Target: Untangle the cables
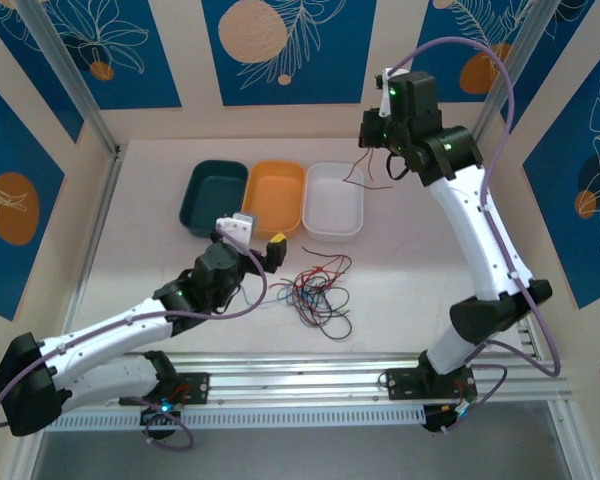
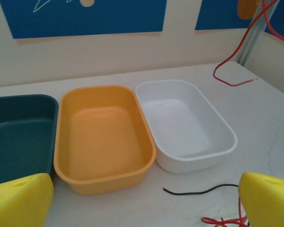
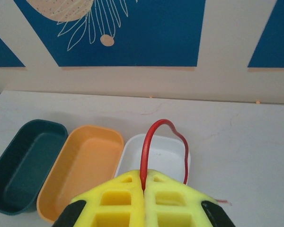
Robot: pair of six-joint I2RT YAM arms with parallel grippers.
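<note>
Top external: my left arm lies low, left claw [image 1: 258, 240] spread wide and empty, just left of the tangled cables [image 1: 315, 292]. Farther right, my raised right claw [image 3: 144, 188] pinches a red cable [image 3: 146, 146], its gripped stretch hidden between my pads.

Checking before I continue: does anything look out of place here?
Only the cables: a tangled heap lies on the table, and one red cable dangles from the right gripper's shut fingers, its end trailing beside the white bin.
</note>
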